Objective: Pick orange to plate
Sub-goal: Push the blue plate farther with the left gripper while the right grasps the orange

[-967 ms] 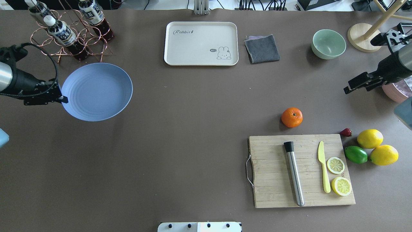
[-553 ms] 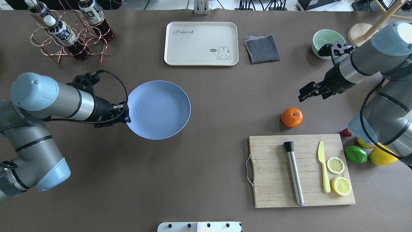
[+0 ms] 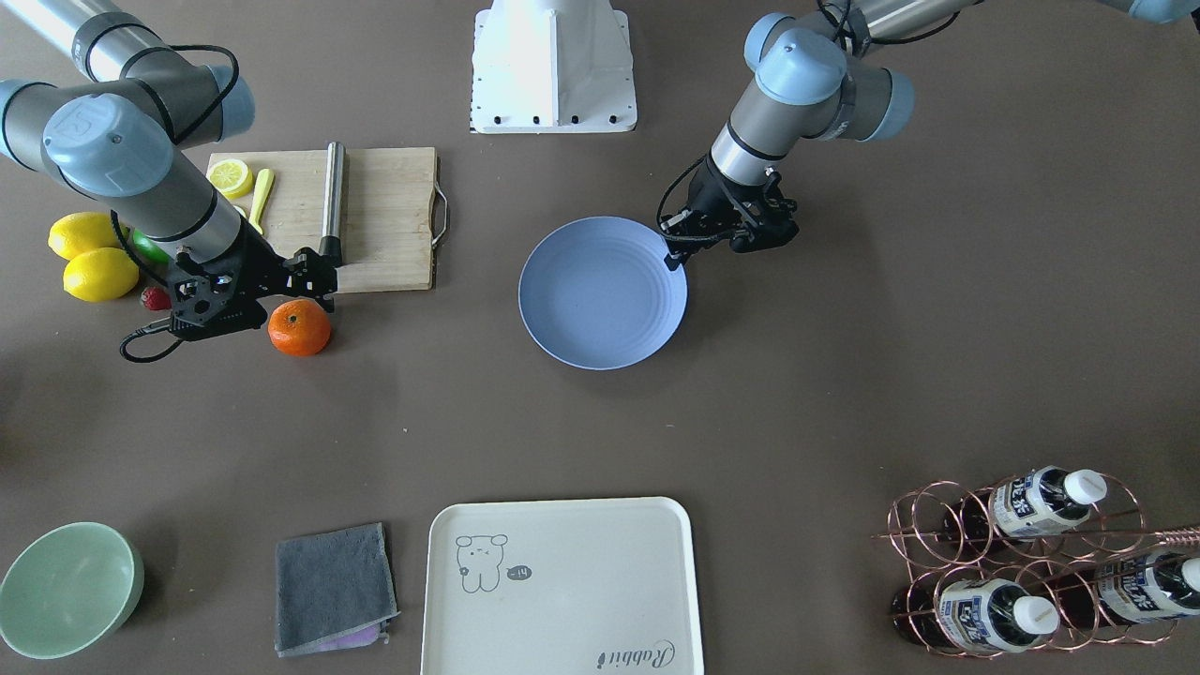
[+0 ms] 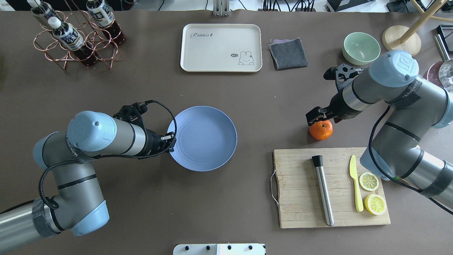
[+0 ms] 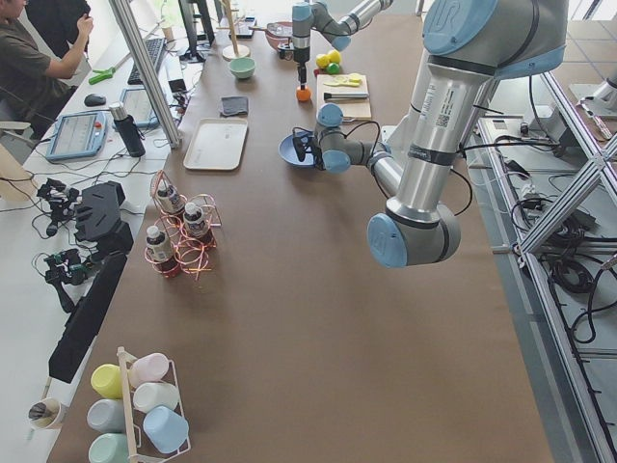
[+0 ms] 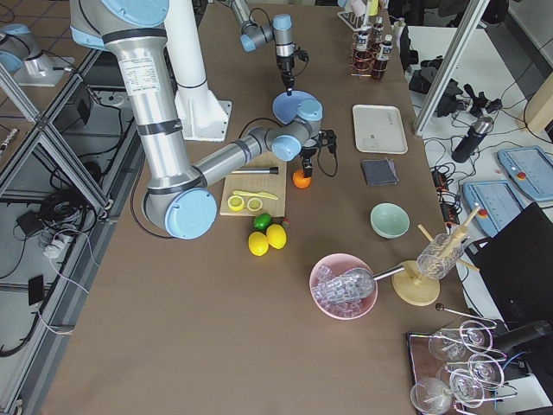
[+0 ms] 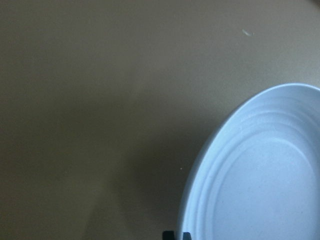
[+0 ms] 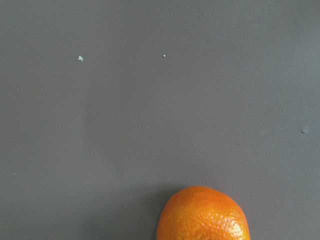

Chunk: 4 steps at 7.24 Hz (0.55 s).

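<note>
Although both arms are in place, nothing of the transfer itself looks done. On the left, the left gripper (image 4: 171, 139) has its jaws clamped on the left rim of the plate (image 4: 205, 141), which sits empty a little left of the table's (image 4: 226, 198) middle. Whether it rests flat or is held just clear of the surface I cannot tell. Well apart from it to the right, the orange (image 4: 322, 131) lies on the bare table, just beyond the far edge of the board (image 4: 300, 191), with no fingers around it. The right gripper (image 4: 312, 119) hangs over the fruit's far-left shoulder. From overhead it overlaps the orange, though touching or just above is not clear. Its wrist camera shows only the top of the orange at the bottom edge, with no fingertips in shot, but those jaws are wide apart. By my reading the approach is nearly complete and the rest is left to do — settling over the fruit, closing on it, lifting, carrying it left across the gap and letting go over the plate.
</note>
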Motion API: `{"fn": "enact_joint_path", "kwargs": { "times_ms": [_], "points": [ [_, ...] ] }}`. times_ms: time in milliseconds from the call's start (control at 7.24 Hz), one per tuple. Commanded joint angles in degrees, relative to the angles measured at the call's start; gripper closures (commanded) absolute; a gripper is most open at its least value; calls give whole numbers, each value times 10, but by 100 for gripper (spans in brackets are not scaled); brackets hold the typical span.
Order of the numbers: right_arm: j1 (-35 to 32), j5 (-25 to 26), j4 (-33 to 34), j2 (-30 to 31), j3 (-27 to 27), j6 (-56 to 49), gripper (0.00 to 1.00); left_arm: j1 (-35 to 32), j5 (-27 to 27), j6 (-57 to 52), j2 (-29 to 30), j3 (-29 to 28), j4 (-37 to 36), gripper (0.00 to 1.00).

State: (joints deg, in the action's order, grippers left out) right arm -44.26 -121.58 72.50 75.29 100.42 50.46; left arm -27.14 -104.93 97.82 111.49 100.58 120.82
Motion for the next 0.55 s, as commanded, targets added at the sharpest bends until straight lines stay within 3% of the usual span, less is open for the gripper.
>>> {"fn": "enact_joint_path", "kwargs": {
  "times_ms": [0, 415],
  "points": [
    [4, 4, 0, 3, 0, 1, 1, 25, 14, 1, 28, -18, 2, 100],
    [7, 6, 0, 6, -5, 3, 1, 32, 14, -1, 42, -35, 3, 100]
  ]
}}
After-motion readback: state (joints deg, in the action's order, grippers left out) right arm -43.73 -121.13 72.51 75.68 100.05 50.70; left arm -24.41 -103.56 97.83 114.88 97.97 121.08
